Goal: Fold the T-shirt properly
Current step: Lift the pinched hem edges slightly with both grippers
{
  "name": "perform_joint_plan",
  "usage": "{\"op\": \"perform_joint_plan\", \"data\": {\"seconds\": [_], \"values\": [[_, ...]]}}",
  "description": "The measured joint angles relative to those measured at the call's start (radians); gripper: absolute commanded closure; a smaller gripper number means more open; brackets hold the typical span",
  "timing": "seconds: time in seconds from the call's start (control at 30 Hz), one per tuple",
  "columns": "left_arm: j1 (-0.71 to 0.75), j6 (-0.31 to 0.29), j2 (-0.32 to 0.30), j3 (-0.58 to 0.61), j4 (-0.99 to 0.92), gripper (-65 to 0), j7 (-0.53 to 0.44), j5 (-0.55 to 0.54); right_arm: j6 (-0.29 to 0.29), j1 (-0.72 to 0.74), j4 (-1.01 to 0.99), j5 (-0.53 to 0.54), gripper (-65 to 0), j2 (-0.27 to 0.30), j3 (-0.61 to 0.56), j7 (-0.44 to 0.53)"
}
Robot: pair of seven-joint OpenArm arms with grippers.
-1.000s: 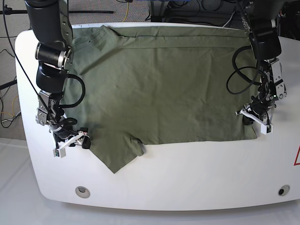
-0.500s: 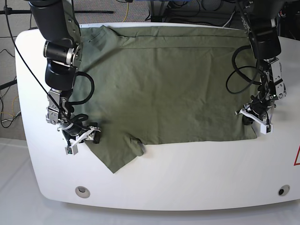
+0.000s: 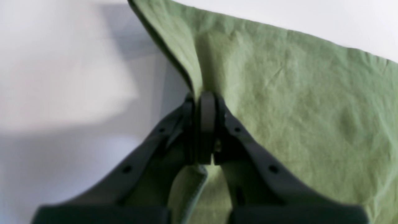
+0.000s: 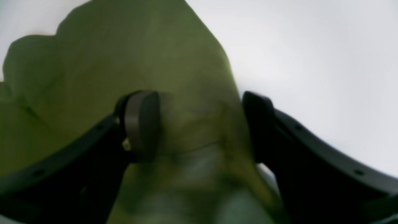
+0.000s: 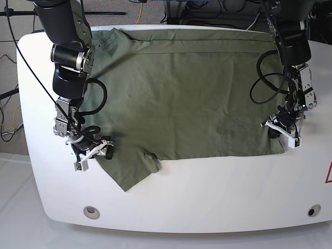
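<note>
Lies spread flat across the white surface [image 5: 207, 192], T-shirt [image 5: 187, 93], soft and limp: left fingers [image 3: 205, 105] pinched on edge near sleeve at 8 o'clock, right fingers [image 4: 140, 124] spread over edge at 3 o'clock.

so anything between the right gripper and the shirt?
Nothing visible. The right gripper is open, one finger over the shirt and the other over the bare table, with only fabric in the gap. The left gripper is already shut on the shirt's edge.
</note>
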Motion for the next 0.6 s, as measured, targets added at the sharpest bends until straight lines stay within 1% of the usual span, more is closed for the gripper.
{"op": "perform_joint_plan", "data": {"seconds": [0.07, 0.2, 0.3, 0.4, 0.47, 0.6], "values": [[0.0, 0.0, 0.0, 0.0, 0.0, 0.0, 0.0, 0.0, 0.0, 0.002, 0.0, 0.0, -36.9, -0.006, 0.0, -0.004], [0.0, 0.0, 0.0, 0.0, 0.0, 0.0, 0.0, 0.0, 0.0, 0.002, 0.0, 0.021, -29.6, -0.011, -0.002, -0.013], [-0.002, -0.001, 0.0, 0.0, 0.0, 0.0, 0.001, 0.0, 0.0, 0.004, -0.006, 0.048, -23.2, -0.008, -0.003, -0.034], [-0.003, 0.0, 0.0, 0.002, -0.001, 0.0, 0.003, 0.0, 0.0, 0.005, -0.011, 0.049, -16.9, -0.006, -0.003, -0.045], [-0.003, 0.0, 0.0, 0.002, -0.001, 0.0, 0.003, 0.0, 0.0, 0.007, -0.017, 0.05, -10.9, -0.005, -0.002, -0.047], [-0.003, 0.0, 0.0, 0.002, -0.001, 0.0, 0.003, 0.0, 0.0, 0.016, -0.028, 0.045, -7.2, -0.004, -0.001, -0.069]]}}
